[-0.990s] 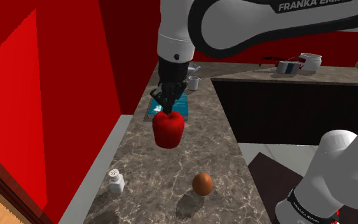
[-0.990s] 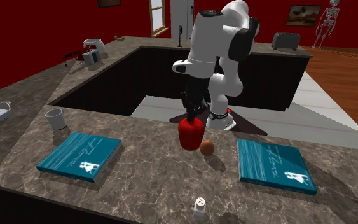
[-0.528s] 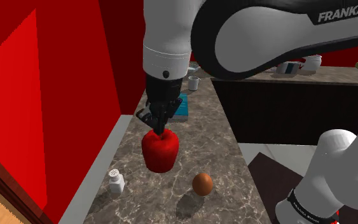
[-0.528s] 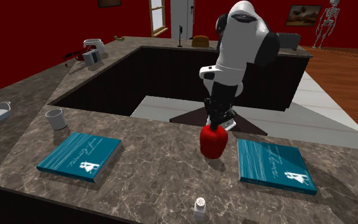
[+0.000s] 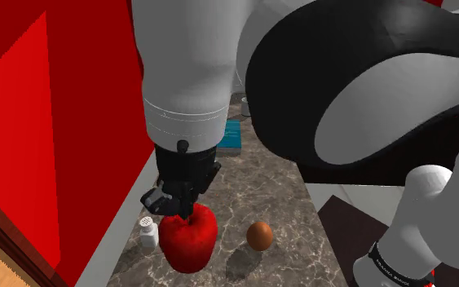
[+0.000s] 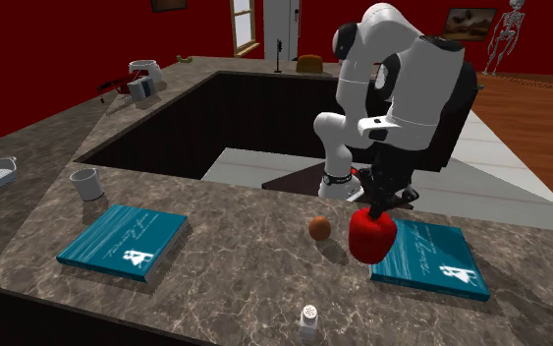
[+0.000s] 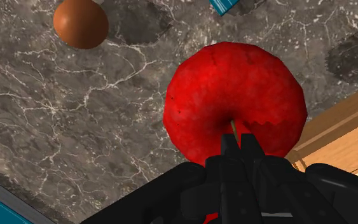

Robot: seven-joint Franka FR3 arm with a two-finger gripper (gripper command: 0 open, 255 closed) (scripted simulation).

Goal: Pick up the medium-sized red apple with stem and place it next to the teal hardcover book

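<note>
Carried sideways over the last second, your apple [image 6: 371, 235] now hangs clear of the counter [image 6: 235, 265]. It is past the egg [image 6: 319, 228] and against the left edge, in the second exterior view, of the right-hand book [image 6: 431, 260]. The gripper [image 6: 375, 204] is clamped on the apple's top, its fingers pinched together at the stem, as the wrist view shows.

That hold looks slim: a jolt or a hard stop could make the fruit swing or slip, and from this height it would likely bounce. Let go too far over and it lands on the cover, not beside it. The wrist view puts a framed wooden panel [image 7: 343, 133] just beyond the apple, so the counter's rim looks close and a rolling apple could go over.

Bare stone between egg and book is your landing room. The shaker [image 6: 308, 318] stands near the front rim, apart from that strip. The other book [image 6: 124, 241] lies well apart, toward that view's left. Come straight down and rest the apple on the stone before you open.
</note>
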